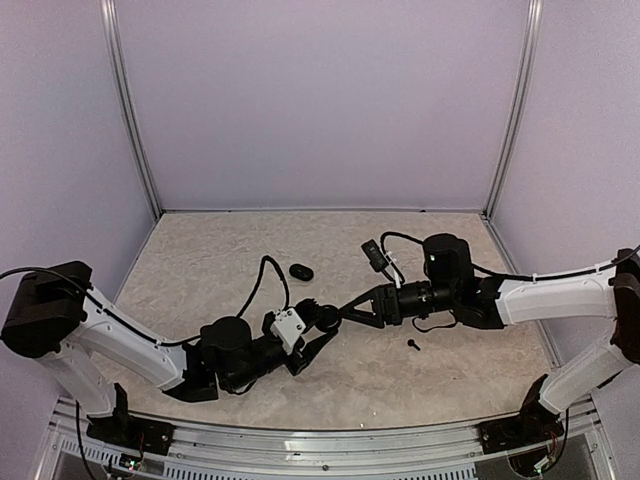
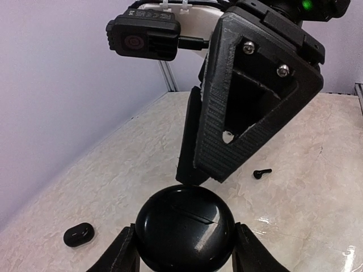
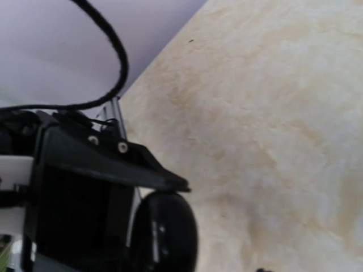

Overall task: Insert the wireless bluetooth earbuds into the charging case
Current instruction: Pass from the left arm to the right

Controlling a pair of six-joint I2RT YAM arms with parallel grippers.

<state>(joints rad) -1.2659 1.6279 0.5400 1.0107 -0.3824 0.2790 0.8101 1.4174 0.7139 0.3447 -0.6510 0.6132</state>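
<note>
The charging case (image 2: pixel 184 226) was clamped between the fingers of the left end effector (image 1: pixel 322 324), around the middle of the counter (image 1: pixel 200 250). The right end effector (image 2: pixel 191 179) pointed its tips at the case's top, touching it or very nearly. I couldn't tell whether its jaws were apart or together. One earbud (image 1: pixel 413 344) lay loose on the counter, off toward the right edge. A small black oval object (image 1: pixel 301 271) lay beyond the case, toward the far edge.

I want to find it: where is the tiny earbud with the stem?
The earbud lies on the table, right of centre in the top view, just near-side of the right arm.
</note>
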